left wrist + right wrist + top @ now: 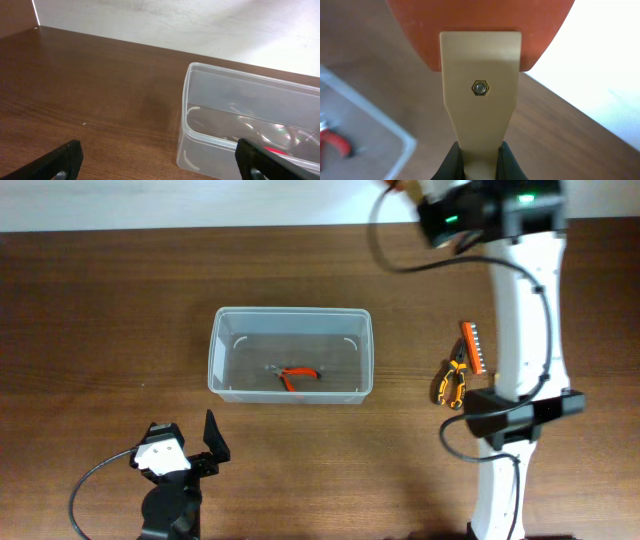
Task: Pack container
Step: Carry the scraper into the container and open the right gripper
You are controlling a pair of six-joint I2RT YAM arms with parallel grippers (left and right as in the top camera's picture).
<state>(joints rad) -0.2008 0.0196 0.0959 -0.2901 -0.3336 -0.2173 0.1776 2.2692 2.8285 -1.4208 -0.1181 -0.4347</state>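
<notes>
From above, the container (290,320) sits in the middle of the counter. It is a clear plastic box with round corners and a thick rim. Its long side runs from left to right. Red pliers (297,377) lie inside it. Yellow pliers (453,383) and an orange strip (472,346) lie on the brown wood to its right. The white right arm (520,330) reaches up to the far edge, so the box is to the left of its hand and closer to the near edge. The left gripper (188,442) waits by the near edge.

In the left wrist view, the two black fingers (65,160) are wide apart and hold nothing. The box is just ahead on the right.

In the right wrist view, the right gripper (480,161) pinches a scraper (480,65). The scraper has a flat tan handle with a small nut and a round orange-red blade. A box corner shows low on the left, so this arm probably has to carry the scraper that way.
</notes>
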